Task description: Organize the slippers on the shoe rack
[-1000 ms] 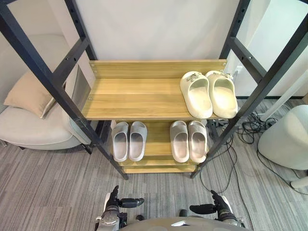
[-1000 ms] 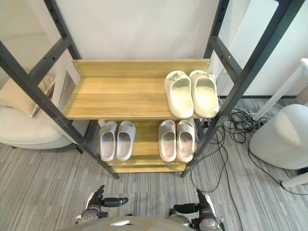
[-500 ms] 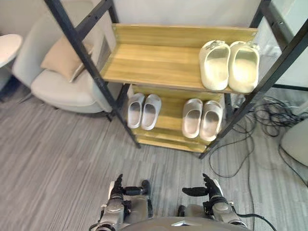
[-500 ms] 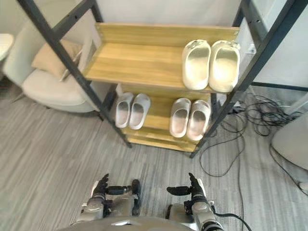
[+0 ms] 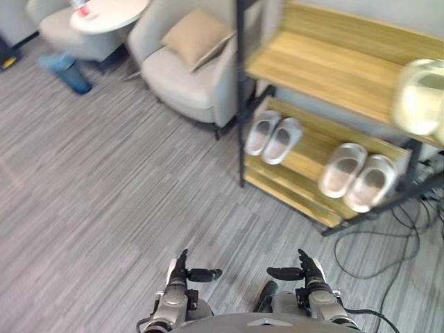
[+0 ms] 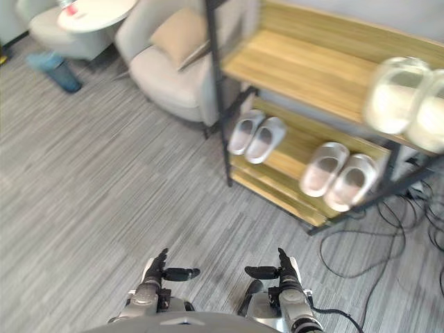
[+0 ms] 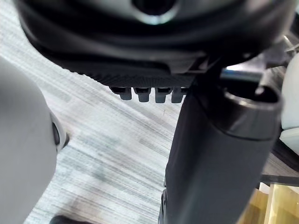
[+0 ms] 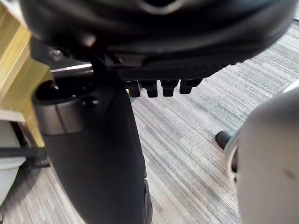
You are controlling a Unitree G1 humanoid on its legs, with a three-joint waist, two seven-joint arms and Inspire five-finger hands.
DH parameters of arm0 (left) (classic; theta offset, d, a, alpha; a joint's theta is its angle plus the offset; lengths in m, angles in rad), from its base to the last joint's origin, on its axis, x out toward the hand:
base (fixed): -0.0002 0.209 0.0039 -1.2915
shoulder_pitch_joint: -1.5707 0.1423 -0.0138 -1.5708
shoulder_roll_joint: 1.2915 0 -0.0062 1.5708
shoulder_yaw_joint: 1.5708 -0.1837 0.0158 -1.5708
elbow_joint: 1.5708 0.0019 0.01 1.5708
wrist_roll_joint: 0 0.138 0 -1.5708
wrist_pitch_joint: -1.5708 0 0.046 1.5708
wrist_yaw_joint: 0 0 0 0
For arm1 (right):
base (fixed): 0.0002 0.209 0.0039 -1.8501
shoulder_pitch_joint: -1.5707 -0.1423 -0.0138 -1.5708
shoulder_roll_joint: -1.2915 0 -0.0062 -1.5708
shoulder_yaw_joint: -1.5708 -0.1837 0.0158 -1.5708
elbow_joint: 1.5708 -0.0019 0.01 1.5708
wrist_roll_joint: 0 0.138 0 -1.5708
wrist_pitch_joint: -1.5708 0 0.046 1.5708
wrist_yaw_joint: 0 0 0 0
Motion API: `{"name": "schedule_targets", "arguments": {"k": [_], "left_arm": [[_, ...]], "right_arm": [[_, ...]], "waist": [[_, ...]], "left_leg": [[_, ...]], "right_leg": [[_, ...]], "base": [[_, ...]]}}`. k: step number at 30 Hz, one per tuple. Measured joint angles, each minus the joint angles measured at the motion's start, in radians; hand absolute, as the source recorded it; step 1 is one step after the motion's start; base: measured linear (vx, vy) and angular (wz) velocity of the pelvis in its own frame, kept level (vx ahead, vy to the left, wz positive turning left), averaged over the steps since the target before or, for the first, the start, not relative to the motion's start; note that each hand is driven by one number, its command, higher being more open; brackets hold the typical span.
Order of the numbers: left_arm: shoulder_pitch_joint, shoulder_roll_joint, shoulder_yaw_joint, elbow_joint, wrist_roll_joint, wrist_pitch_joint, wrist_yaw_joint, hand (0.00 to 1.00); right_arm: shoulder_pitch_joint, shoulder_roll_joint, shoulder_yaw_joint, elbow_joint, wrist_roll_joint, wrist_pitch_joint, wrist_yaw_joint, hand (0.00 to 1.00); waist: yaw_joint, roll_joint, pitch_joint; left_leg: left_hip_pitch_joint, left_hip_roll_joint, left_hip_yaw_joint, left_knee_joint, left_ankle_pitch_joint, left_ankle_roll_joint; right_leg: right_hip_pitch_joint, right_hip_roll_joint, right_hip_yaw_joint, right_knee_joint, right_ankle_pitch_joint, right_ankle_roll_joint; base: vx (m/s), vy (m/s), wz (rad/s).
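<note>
Slippers stand in three pairs on the shoe rack [image 5: 326, 66], which rises at my 1 to 2 o'clock. Going left to right across the room, a round white table [image 5: 107, 12] sits far off at 10 o'clock, with a blue trash bin on the carpet just beside it. At 11 to 12 o'clock a pale armchair [image 5: 186, 78] holds a tan cushion [image 5: 198, 38] and stands right against the rack's dark front post.

On the rack's lower wooden shelf, a pale grey pair [image 5: 274, 137] lies side by side toward the left end. A second grey pair [image 5: 357, 179] lies toward the right end, well apart from the first. A cream pair [image 6: 404, 97] rests on the upper shelf at its right end, above the second grey pair. Dark cables [image 5: 409, 239] loop on the grey carpet at 3 o'clock, beside the rack's right foot.

My left hand [image 5: 178, 279] hangs low at 7 o'clock over bare carpet, fingers straight and thumb pointing inward, holding nothing. My right hand [image 5: 309, 275] mirrors it at 5 o'clock, fingers spread and empty. Both hands are well apart from the rack and from every slipper.
</note>
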Motion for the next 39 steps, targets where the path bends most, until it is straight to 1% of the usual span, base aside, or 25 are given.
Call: {"name": "schedule_targets", "arguments": {"k": [2, 5, 7, 9, 11, 12, 13, 14, 17, 19, 20, 22, 24, 26, 28, 29, 30, 32, 33, 34, 35, 36, 37, 38, 39], "left_arm": [[0.012, 0.027, -0.002, 0.0, 0.016, 0.005, -0.005, 1.0], [0.032, 0.05, 0.0, 0.01, 0.021, 0.005, -0.005, 1.0], [0.037, 0.052, 0.012, 0.017, 0.023, 0.005, -0.002, 1.0], [0.037, 0.053, 0.013, 0.017, 0.023, -0.003, -0.002, 1.0], [0.037, 0.059, 0.012, 0.017, 0.025, -0.004, -0.003, 1.0], [0.034, 0.068, 0.012, 0.015, 0.023, -0.005, -0.001, 1.0], [0.031, 0.074, 0.014, 0.015, 0.023, -0.004, 0.004, 1.0], [0.018, 0.077, 0.025, 0.021, 0.023, -0.003, 0.011, 1.0], [0.0, 0.072, 0.055, 0.04, 0.021, 0.001, 0.009, 1.0], [-0.002, 0.074, 0.057, 0.04, 0.022, 0.002, 0.008, 1.0], [-0.003, 0.08, 0.06, 0.039, 0.023, 0.002, 0.006, 1.0], [0.006, 0.054, 0.087, 0.039, 0.024, -0.002, 0.007, 1.0], [0.009, 0.041, 0.093, 0.038, 0.022, -0.002, 0.003, 1.0], [0.008, 0.04, 0.112, 0.035, 0.015, -0.003, -0.005, 1.0], [0.009, 0.035, 0.149, 0.014, 0.013, -0.004, -0.007, 1.0], [0.009, 0.035, 0.173, -0.008, 0.012, -0.006, -0.005, 1.0], [0.009, 0.035, 0.177, -0.012, 0.012, -0.007, -0.004, 1.0], [0.006, 0.03, 0.195, -0.025, 0.01, -0.009, -0.005, 1.0], [0.003, 0.031, 0.195, -0.027, 0.01, -0.009, -0.005, 1.0], [0.0, 0.034, 0.195, -0.029, 0.01, -0.009, -0.006, 1.0], [-0.002, 0.036, 0.195, -0.034, 0.01, -0.01, -0.005, 1.0], [0.002, 0.038, 0.195, -0.044, 0.009, -0.012, -0.008, 1.0], [0.001, 0.05, 0.194, -0.046, 0.009, -0.017, -0.007, 1.0], [0.001, 0.068, 0.199, -0.051, 0.004, -0.02, -0.003, 1.0], [0.0, 0.075, 0.199, -0.042, 0.002, -0.016, -0.006, 1.0]], "right_arm": [[0.004, 0.051, 0.005, -0.001, -0.001, 0.0, 0.009, 1.0], [0.009, 0.081, 0.005, -0.001, -0.001, -0.002, 0.019, 1.0], [0.008, 0.085, 0.006, 0.001, -0.002, -0.001, 0.021, 1.0], [0.002, 0.083, 0.016, 0.001, -0.003, 0.004, 0.025, 1.0], [-0.009, 0.082, 0.022, -0.001, -0.003, 0.006, 0.026, 1.0], [-0.011, 0.08, 0.022, -0.006, -0.002, 0.005, 0.027, 1.0], [-0.01, 0.082, 0.025, -0.01, -0.002, 0.004, 0.028, 1.0], [-0.008, 0.084, 0.041, -0.019, -0.002, 0.002, 0.031, 1.0], [-0.026, 0.08, 0.051, -0.03, -0.001, 0.002, 0.039, 1.0], [-0.031, 0.079, 0.051, -0.03, -0.001, 0.001, 0.04, 1.0], [-0.03, 0.08, 0.051, -0.033, 0.0, 0.001, 0.041, 1.0], [-0.028, 0.06, 0.038, -0.032, 0.0, 0.001, 0.04, 1.0], [-0.029, 0.048, 0.015, -0.017, 0.0, 0.008, 0.041, 1.0], [-0.015, 0.05, -0.003, -0.017, 0.0, 0.009, 0.041, 1.0], [-0.003, 0.05, -0.018, -0.018, 0.001, 0.009, 0.039, 1.0], [-0.001, 0.05, -0.015, -0.018, 0.0, 0.009, 0.04, 1.0], [-0.002, 0.049, -0.015, -0.018, 0.0, 0.009, 0.04, 1.0], [-0.013, 0.047, -0.015, -0.016, 0.001, 0.01, 0.039, 1.0], [-0.014, 0.047, -0.015, -0.016, 0.001, 0.01, 0.039, 1.0], [-0.012, 0.048, -0.015, -0.017, 0.0, 0.01, 0.039, 1.0], [-0.006, 0.048, -0.015, -0.017, 0.0, 0.01, 0.039, 1.0], [0.005, 0.046, -0.016, -0.013, 0.0, 0.012, 0.037, 1.0], [0.014, 0.057, -0.011, -0.013, 0.001, 0.015, 0.035, 1.0], [0.005, 0.075, 0.006, -0.007, 0.0, 0.016, 0.037, 1.0], [0.001, 0.088, 0.005, -0.005, 0.0, 0.016, 0.038, 1.0]], "waist": [[0.006, -0.033, -0.019], [0.009, -0.041, -0.037], [0.017, -0.042, -0.045], [0.024, -0.053, -0.036], [0.018, -0.063, -0.03], [0.013, -0.066, -0.023], [0.012, -0.071, -0.022], [0.009, -0.076, -0.018], [-0.001, -0.079, 0.01], [-0.007, -0.087, 0.021], [-0.012, -0.106, 0.025], [-0.009, -0.068, 0.019], [-0.016, -0.044, 0.013], [-0.021, -0.056, 0.012], [-0.017, -0.074, 0.01], [-0.001, -0.083, 0.014], [0.003, -0.083, 0.014], [0.014, -0.076, 0.017], [0.014, -0.077, 0.018], [0.014, -0.08, 0.018], [0.014, -0.082, 0.019], [0.022, -0.081, 0.014], [0.026, -0.112, -0.005], [0.027, -0.141, -0.011], [0.026, -0.145, -0.012]], "left_leg": [[0.018, -0.056, -0.042, -0.063, 0.015, -0.001], [0.039, -0.093, -0.074, -0.092, 0.024, 0.012], [0.039, -0.12, -0.099, -0.107, 0.031, 0.029], [0.041, -0.157, -0.132, -0.114, 0.022, 0.063], [0.045, -0.179, -0.196, -0.11, 0.007, 0.094], [0.049, -0.181, -0.267, -0.102, 0.0, 0.106], [0.047, -0.166, -0.302, -0.098, -0.003, 0.109], [0.031, -0.152, -0.359, -0.095, -0.003, 0.109], [0.018, -0.144, -0.501, -0.092, -0.012, 0.096], [0.02, -0.149, -0.554, -0.082, -0.023, 0.078], [0.02, -0.161, -0.597, -0.071, -0.037, 0.064], [0.008, -0.124, -0.663, -0.038, -0.068, 0.005], [-0.001, -0.092, -0.672, -0.031, -0.065, -0.028], [-0.002, -0.082, -0.632, 0.003, -0.051, -0.069], [-0.054, -0.072, -0.503, 0.161, -0.075, -0.116], [-0.13, -0.039, -0.348, 0.344, -0.114, -0.101], [-0.142, -0.029, -0.315, 0.376, -0.125, -0.088], [-0.237, 0.014, -0.138, 0.461, -0.193, -0.004], [-0.26, 0.011, -0.106, 0.446, -0.191, 0.006], [-0.288, 0.007, -0.062, 0.412, -0.176, 0.03], [-0.316, -0.001, 0.008, 0.343, -0.133, 0.081], [-0.339, -0.022, 0.063, 0.28, -0.041, 0.163], [-0.335, -0.061, 0.063, 0.261, -0.044, 0.161], [-0.334, -0.103, 0.045, 0.228, -0.049, 0.171], [-0.331, -0.114, 0.031, 0.227, -0.058, 0.181]], "right_leg": [[0.055, -0.015, -0.056, -0.077, 0.055, 0.029], [0.088, -0.043, -0.084, -0.081, 0.067, 0.045], [0.078, -0.088, -0.103, -0.016, 0.048, 0.048], [0.054, -0.176, -0.115, 0.147, -0.02, 0.057], [0.014, -0.253, -0.033, 0.34, -0.049, -0.009], [-0.045, -0.252, 0.153, 0.459, -0.073, -0.048], [-0.062, -0.208, 0.235, 0.458, -0.117, -0.033], [-0.093, -0.123, 0.327, 0.441, -0.168, -0.025], [-0.186, 0.02, 0.444, 0.344, -0.187, -0.025], [-0.203, 0.04, 0.495, 0.262, -0.168, -0.003], [-0.194, 0.039, 0.52, 0.223, -0.097, 0.008], [-0.159, 0.06, 0.427, 0.247, -0.149, -0.026], [-0.104, 0.085, 0.37, 0.216, -0.162, -0.031], [-0.032, 0.094, 0.348, 0.163, -0.162, -0.035], [0.045, 0.097, 0.343, 0.093, -0.162, -0.04], [0.108, 0.099, 0.345, 0.034, -0.162, -0.043], [0.119, 0.101, 0.346, 0.025, -0.163, -0.045], [0.178, 0.093, 0.339, -0.01, -0.168, -0.05], [0.187, 0.086, 0.331, -0.01, -0.169, -0.048], [0.2, 0.072, 0.31, -0.007, -0.171, -0.037], [0.22, 0.059, 0.278, -0.001, -0.18, -0.013], [0.246, 0.053, 0.251, 0.009, -0.199, 0.03], [0.245, 0.021, 0.231, 0.011, -0.209, 0.046], [0.235, 0.001, 0.223, 0.014, -0.181, 0.05], [0.245, 0.0, 0.223, 0.013, -0.152, 0.059]], "base": [[-0.03, 0.222, 0.77], [0.02, 0.162, 0.4], [0.05, 0.199, 0.48], [0.03, 0.197, 0.51], [0.0, 0.128, 0.96], [0.01, 0.008, 1.3], [0.07, -0.131, 1.51], [0.09, -0.164, 1.28], [0.13, -0.189, 1.3], [0.17, -0.244, 1.05], [0.23, -0.271, 1.34], [0.35, -0.278, 1.22], [0.37, -0.225, 0.92], [0.29, -0.12, 0.9], [0.3, -0.061, 0.69], [0.34, -0.044, 0.32], [0.32, -0.01, 0.08], [0.26, 0.034, 0.1], [0.33, 0.097, 0.27], [0.26, 0.081, 0.38], [0.45, 0.149, 0.54], [0.36, 0.107, 0.67], [0.58, 0.172, 0.78], [0.53, 0.143, 0.76], [0.63, 0.188, 0.86]]}}
